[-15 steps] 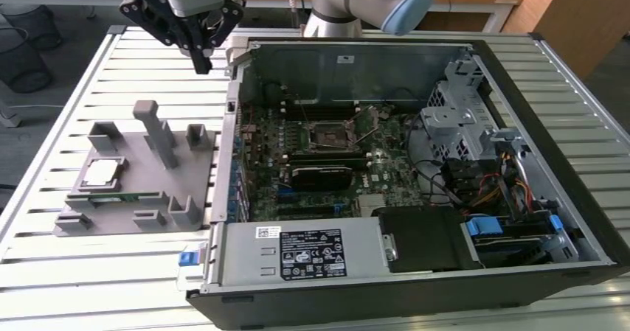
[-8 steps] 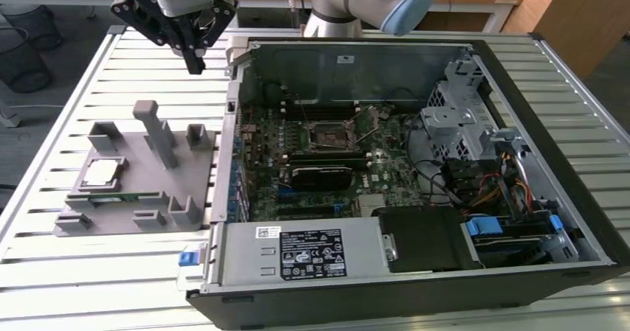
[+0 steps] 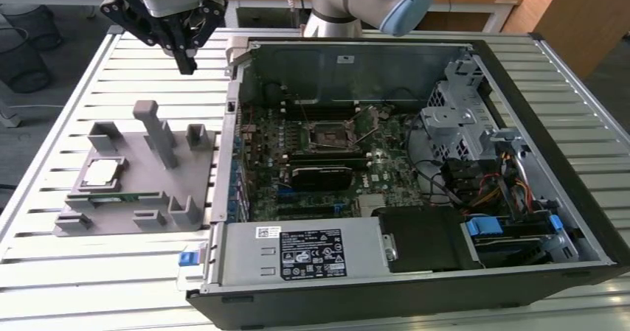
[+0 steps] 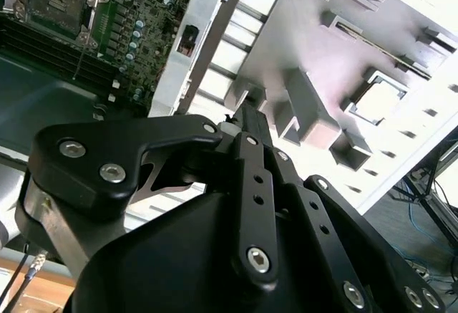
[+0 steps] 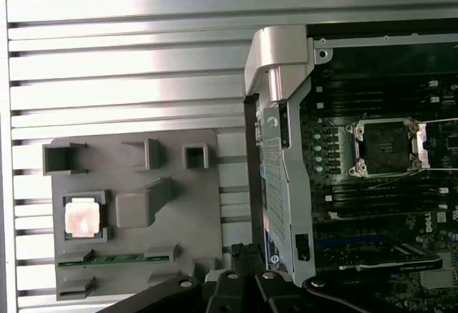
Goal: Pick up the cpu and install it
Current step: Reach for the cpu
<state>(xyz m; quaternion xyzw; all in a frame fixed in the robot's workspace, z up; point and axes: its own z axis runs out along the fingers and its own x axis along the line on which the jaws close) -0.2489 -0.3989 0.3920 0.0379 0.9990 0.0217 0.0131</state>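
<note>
— Hand (image 3: 185, 67) up close: how does it stand?
— Narrow, fingers pinched together on nothing, above the slatted surface (image 3: 99, 272).
— And the cpu (image 3: 102, 172)?
— In the exterior view it's at the hand's seven o'clock, well apart, flat in its gray holder tray (image 3: 147, 187). The open computer case (image 3: 443, 294) sits at the tray's three o'clock.

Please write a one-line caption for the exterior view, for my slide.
Claw hovers above the slatted table, cpu resting in the grey holder beside the open computer case.

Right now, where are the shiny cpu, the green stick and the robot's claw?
cpu (image 5: 81, 219): first wrist view, middle of its shiny top.
green memory stick (image 5: 118, 259): first wrist view, middle of its length.
gripper (image 3: 185, 67): exterior view, between its fingertips.
</note>
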